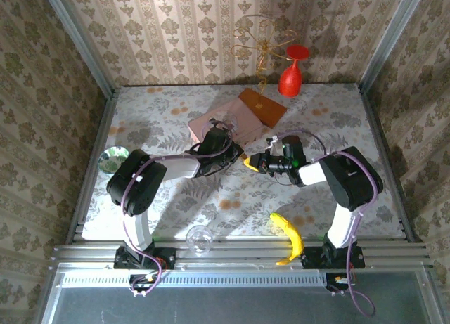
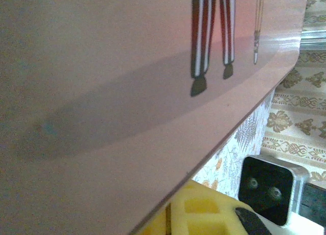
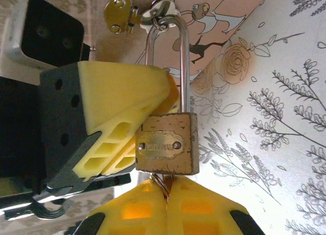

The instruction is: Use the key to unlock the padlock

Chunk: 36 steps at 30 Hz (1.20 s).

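While its two yellow pads press flat together, the right gripper (image 3: 166,197) clenches the key (image 3: 162,185), a thin sliver of metal that meets the underside of the padlock (image 3: 167,143). How deep the key sits in the body cannot be told. The brass padlock hangs just above those pads, label plate facing the right wrist camera. Its pale shackle (image 3: 184,67) stands straight up with both legs running into the body. At the top of the shackle a ring (image 3: 162,9) carries a spare key (image 3: 119,13).

From the side, the left gripper (image 3: 150,112) is pinched on the padlock, its yellow fingers hiding the lower part of the shackle's left leg.

Behind the lock lies the pink picture box (image 1: 200,127), its printed face close to the left wrist camera. The two grippers meet over the middle of the floral table (image 1: 337,120), just beside the box's near corner.

Farther off are a brown board (image 1: 264,107) and a red goblet (image 1: 293,72) at the back. A banana (image 1: 288,236) and a clear glass (image 1: 199,237) sit by the near edge.
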Tool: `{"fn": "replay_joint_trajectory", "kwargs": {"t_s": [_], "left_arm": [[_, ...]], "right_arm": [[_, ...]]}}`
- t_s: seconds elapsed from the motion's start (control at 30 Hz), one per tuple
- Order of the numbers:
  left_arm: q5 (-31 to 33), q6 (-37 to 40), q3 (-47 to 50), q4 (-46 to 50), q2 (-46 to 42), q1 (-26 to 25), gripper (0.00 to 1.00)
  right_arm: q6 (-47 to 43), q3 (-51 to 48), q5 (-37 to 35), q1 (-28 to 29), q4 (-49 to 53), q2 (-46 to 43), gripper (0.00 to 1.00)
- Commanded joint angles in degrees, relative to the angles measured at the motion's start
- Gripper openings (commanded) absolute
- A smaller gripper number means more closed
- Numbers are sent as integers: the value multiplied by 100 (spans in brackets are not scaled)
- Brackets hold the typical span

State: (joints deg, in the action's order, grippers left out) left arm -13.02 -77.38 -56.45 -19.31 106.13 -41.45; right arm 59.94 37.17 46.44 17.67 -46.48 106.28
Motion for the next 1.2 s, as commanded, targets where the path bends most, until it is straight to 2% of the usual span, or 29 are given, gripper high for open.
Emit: {"fn": "replay_joint_trajectory", "kwargs": {"t_s": [0.0,0.13,0.17,0.23,0.4,0.47,0.57,0.7,0.77,1.03,1.17], "left_arm": [[-904,-266,119,-217,-110,-161,0],[-895,-398,292,-455,-110,-139,0],[-915,-433,336,-505,-101,-128,7],[-974,-446,388,-538,-81,-124,26],[-1063,-389,397,-457,-87,-134,48],[-1017,-332,427,-323,-149,-135,49],[-912,-247,502,-179,-303,-130,70],[-718,38,522,109,-627,-124,91],[-496,406,419,547,-886,-126,100],[947,1997,-193,2353,-1906,-216,100],[1511,2557,-412,2824,-2132,-210,100]], "right_arm": [[1257,-107,-667,-288,-1584,481,0],[1590,-244,-761,-345,-2212,839,0],[1603,-249,-767,-350,-2278,900,0],[1667,-288,-810,-346,-2450,985,0],[1763,-276,-902,-351,-2629,1049,0],[1771,-254,-954,-348,-2627,1047,0],[1819,-263,-1048,-351,-2687,1061,0],[1914,-232,-1097,-349,-2767,1128,0],[1947,-211,-1109,-351,-2782,1140,0],[2004,-233,-1071,-345,-2751,1013,0],[2166,-330,-1024,-319,-2859,992,0]]}}
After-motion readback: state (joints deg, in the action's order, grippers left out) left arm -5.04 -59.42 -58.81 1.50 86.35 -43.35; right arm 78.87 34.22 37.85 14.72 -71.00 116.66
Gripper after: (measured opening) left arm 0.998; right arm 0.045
